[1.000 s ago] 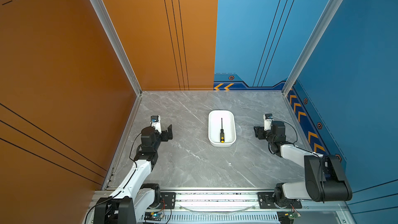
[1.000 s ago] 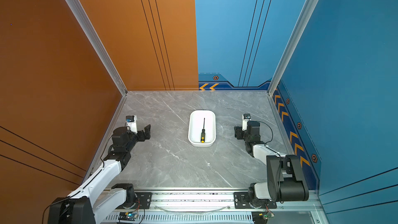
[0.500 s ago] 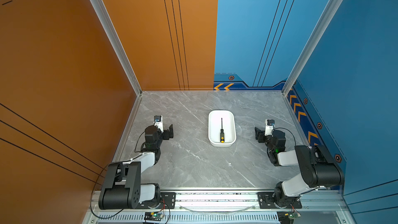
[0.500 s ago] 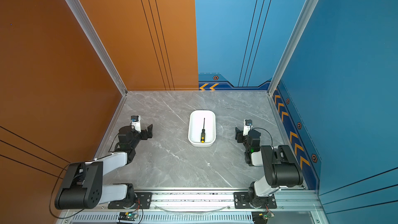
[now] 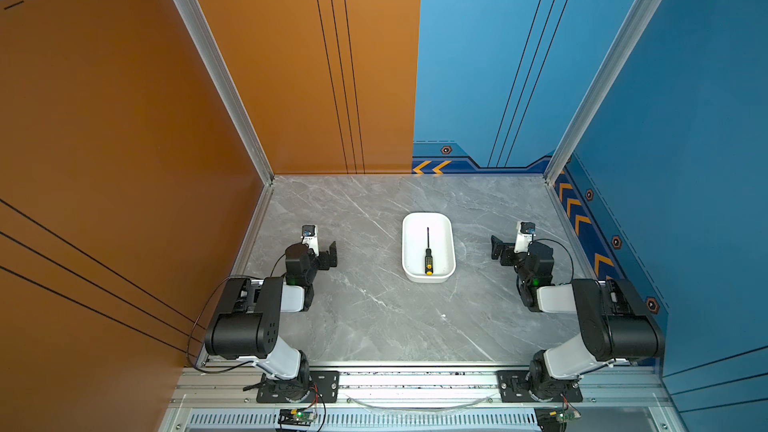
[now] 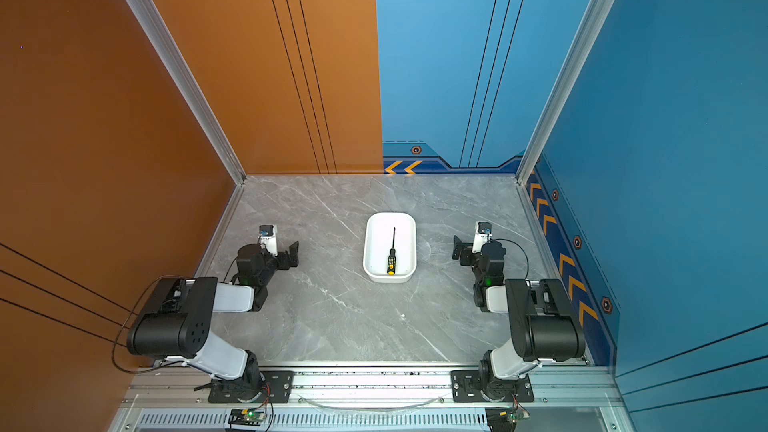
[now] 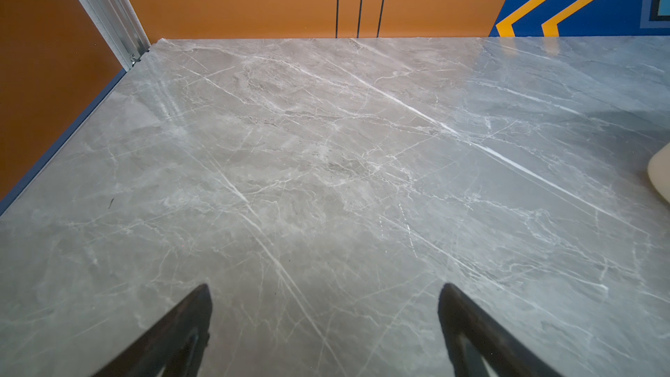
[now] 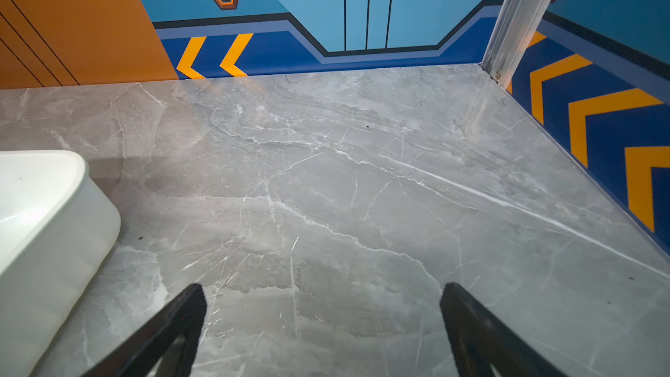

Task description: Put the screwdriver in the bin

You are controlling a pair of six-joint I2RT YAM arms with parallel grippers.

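starting at the near edge, we note the aluminium rail [image 5: 415, 380] carrying both arm bases, at 7 and 5 o'clock of the marble table [image 5: 374, 317]. both arms are folded low over the table. the left gripper [image 7: 324, 290] sits at 9 o'clock of the bin [image 5: 442, 238], well apart from it. in its wrist view the fingers [image 7: 181, 328] stand wide, with only bare marble between them. the right gripper [image 8: 324, 290] sits at 3 o'clock of the bin, likewise apart from it, and its fingers [image 8: 482, 335] are equally wide and hold nothing. the bin stands near table centre, its long axis running 6 to 12 o'clock. in both top views the screwdriver [image 5: 428, 261] [image 6: 391, 261] lies flat inside the bin, yellow end cap toward 6 o'clock, shaft tip toward 12 o'clock, and touches neither gripper. beyond, at 12 o'clock, the orange wall [image 5: 291, 76] meets the blue wall [image 5: 478, 56].
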